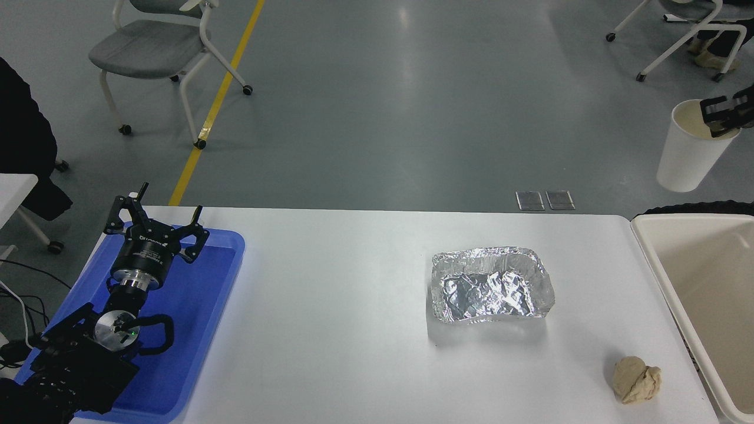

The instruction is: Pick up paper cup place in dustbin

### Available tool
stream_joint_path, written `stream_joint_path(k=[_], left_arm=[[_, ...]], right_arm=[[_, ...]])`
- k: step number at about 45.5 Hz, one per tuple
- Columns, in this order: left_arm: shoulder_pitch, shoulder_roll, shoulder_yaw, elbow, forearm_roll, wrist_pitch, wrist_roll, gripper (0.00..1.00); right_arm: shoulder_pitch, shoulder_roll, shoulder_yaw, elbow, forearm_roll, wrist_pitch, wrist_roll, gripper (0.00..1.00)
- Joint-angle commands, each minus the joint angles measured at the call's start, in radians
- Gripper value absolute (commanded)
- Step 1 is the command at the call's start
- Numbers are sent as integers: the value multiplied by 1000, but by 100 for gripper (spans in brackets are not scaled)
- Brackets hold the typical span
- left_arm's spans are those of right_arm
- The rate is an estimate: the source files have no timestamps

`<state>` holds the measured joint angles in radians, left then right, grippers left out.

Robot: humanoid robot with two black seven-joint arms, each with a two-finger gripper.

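The white paper cup (689, 150) hangs upright in the air at the far right, high above the table's back right corner. My right gripper (720, 115) comes in from the right edge and is shut on the cup's rim. The cream-white dustbin (654, 259) stands at the table's right edge, below and in front of the cup. My left gripper (154, 227) is parked open over the blue tray at the lower left.
A crumpled silver foil tray (492, 285) sits right of the table's middle. A beige dough-like lump (636, 380) lies near the front right. The flat blue tray (194, 306) is at the left. Chairs stand on the floor beyond.
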<state>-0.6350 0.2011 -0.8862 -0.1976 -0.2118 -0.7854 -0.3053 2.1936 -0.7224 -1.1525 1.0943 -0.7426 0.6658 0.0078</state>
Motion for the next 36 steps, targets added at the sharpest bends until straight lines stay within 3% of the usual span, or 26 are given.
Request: stream_joint_path(k=[1,9,15,29,36], left_arm=[[0,0,1,0,0,0,0,100],[1,0,1,0,0,0,0,100],[1,0,1,0,0,0,0,100],[0,-2,1,3,0,0,0,100],[-2,-2,1,0,0,0,0,100]], right_arm=[[-87,-124,-29,-105,-21,1,8,0],[-299,-230,31,-367,-38,-14,49,0],[-569,-230,192,-580,-37,-54,95,0],[-1158,-117,645,-810,-12,-278,84,0],[-1316,-28,743,-863,89,-374,66,0]])
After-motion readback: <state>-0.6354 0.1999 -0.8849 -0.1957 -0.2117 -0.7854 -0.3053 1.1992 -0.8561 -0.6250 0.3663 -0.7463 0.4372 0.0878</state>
